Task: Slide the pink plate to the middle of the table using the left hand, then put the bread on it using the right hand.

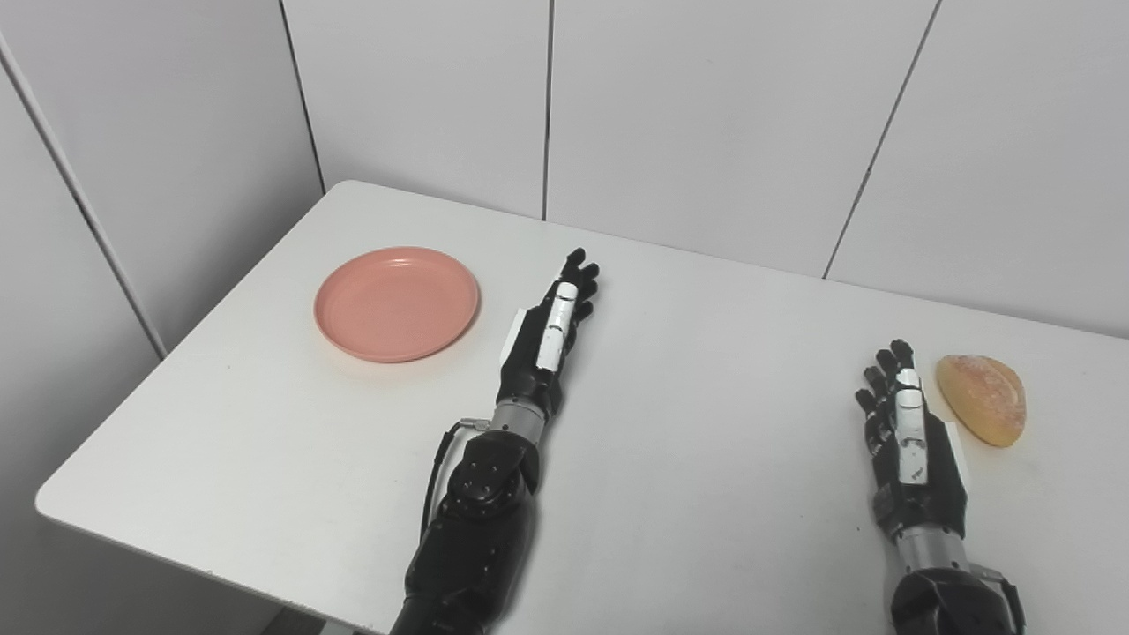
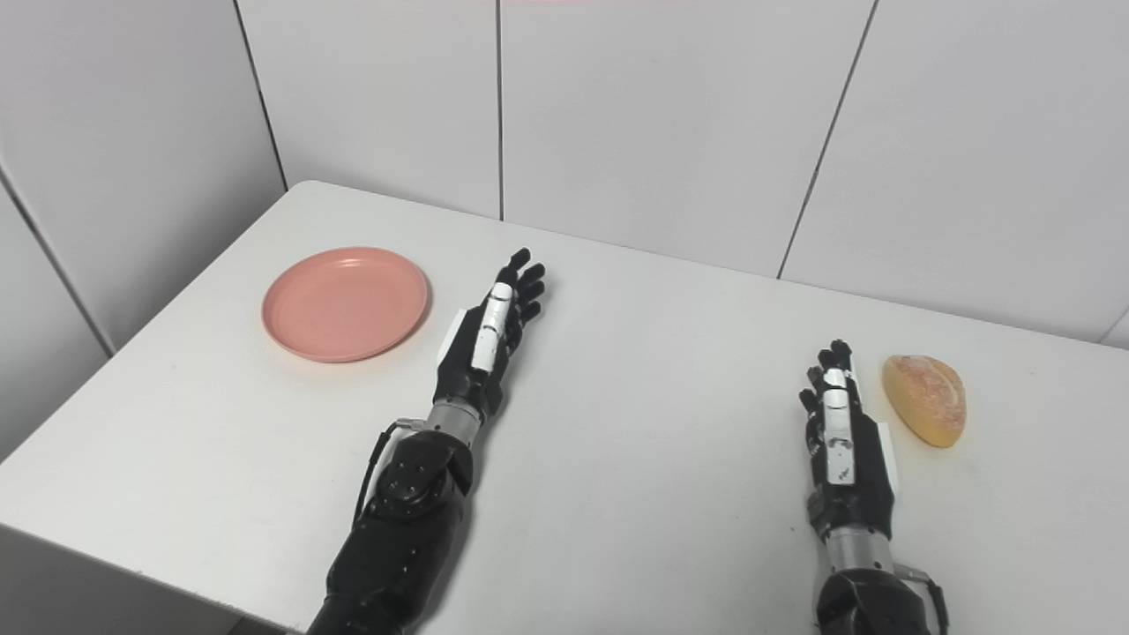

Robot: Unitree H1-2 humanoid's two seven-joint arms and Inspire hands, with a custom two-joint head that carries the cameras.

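The pink plate (image 1: pixel 396 302) lies empty on the white table (image 1: pixel 706 370) at the far left. My left hand (image 1: pixel 549 333) is open with fingers stretched out, a short way to the right of the plate and apart from it. The bread (image 1: pixel 982 397), a golden roll, lies at the right side of the table. My right hand (image 1: pixel 908 432) is open, fingers stretched out, just left of the bread and not touching it. The same scene shows in the right eye view, with the plate (image 2: pixel 345 302) and the bread (image 2: pixel 925 398).
The table stands in a corner of pale panelled walls (image 1: pixel 706 115). Its left edge (image 1: pixel 176 353) and front edge run close to the plate side. The stretch of table between the two hands (image 1: pixel 723 397) is bare.
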